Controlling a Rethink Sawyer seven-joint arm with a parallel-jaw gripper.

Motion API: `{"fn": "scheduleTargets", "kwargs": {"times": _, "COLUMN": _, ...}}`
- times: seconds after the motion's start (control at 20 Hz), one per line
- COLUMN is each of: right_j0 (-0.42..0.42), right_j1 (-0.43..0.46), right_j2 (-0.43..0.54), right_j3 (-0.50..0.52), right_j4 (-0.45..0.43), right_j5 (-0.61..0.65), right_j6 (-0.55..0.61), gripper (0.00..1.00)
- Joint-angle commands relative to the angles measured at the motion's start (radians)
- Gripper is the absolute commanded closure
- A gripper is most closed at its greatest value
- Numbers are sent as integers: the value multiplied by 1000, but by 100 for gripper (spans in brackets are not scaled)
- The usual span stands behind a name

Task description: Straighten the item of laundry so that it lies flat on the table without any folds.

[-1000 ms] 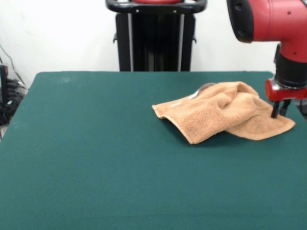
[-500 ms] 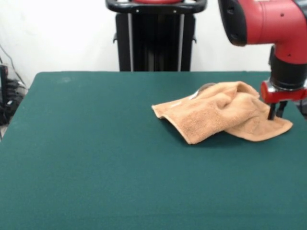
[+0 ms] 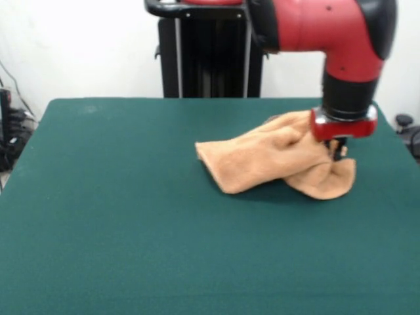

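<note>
The item of laundry is an orange-tan terry towel lying crumpled on the right half of the green table. It is folded over itself, with a rounded flap at its right end. My gripper comes straight down from the red arm onto that right end. Its dark fingertips are pressed together in the cloth, so it is shut on the towel. The cloth bunches up around the tips. The towel's underside and any stripes or loop are hidden in the folds.
A black stand rises behind the table's far edge. Cables hang off the left side, and a dark object sits beyond the right edge. The table's right edge is close to the gripper.
My gripper has moved left and slightly toward the far edge. The towel's right end came with it. The whole towel has slid left and bunched up more.
</note>
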Motion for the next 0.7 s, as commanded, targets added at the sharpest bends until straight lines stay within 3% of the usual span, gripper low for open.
{"fn": "scheduleTargets", "kwargs": {"times": 0.05, "right_j0": -74, "right_j1": -12, "right_j2": 38, "right_j3": 117, "right_j4": -114, "right_j5": -13, "right_j6": 25, "gripper": 100}}
{"fn": "scheduleTargets", "kwargs": {"times": 0.7, "right_j0": -153, "right_j1": -46, "right_j2": 54, "right_j3": 136, "right_j4": -215, "right_j5": 9, "right_j6": 44, "gripper": 100}}
